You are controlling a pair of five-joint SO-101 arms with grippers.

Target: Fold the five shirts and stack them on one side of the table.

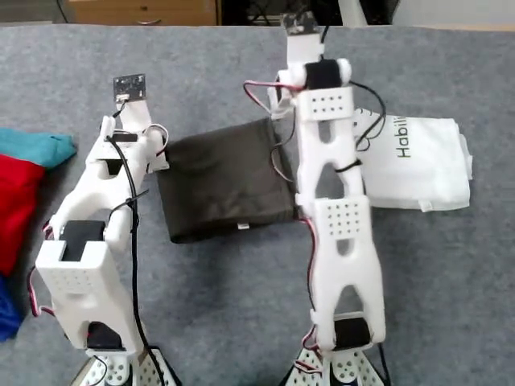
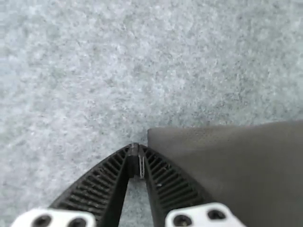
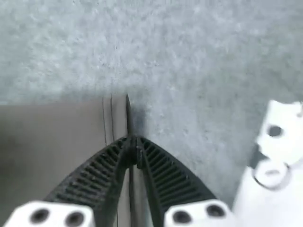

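The dark shirt (image 1: 225, 181) lies folded flat in the middle of the counter (image 1: 241, 322), between the two arms. It is a near-square slab, a little longer across the counter than deep, and slightly skewed, so its far edge climbs toward the right. A small pale tag (image 1: 241, 227) sits at its near edge. The cloth looks matte and finely woven, with stacked fold lines showing along one side in the right wrist view.

The left tool (image 2: 136, 153) has its ribbed black fingers pressed together, tips on the bare felt just beside a corner of the dark shirt (image 2: 227, 165). The right tool (image 3: 132, 144) is likewise closed, tips at the layered edge of the dark shirt (image 3: 52, 137); I can't tell if any cloth is caught.

A white shirt (image 1: 422, 165), folded and smooth, lies right of the right arm (image 1: 338, 217). By the left edge, past the left arm (image 1: 105, 209), lie a teal shirt (image 1: 36, 149), a red shirt (image 1: 16, 201) and a blue shirt (image 1: 6, 310), looser and rumpled.

The counter is covered in fuzzy grey felt. A wooden cabinet (image 1: 145, 10) stands beyond its far edge.
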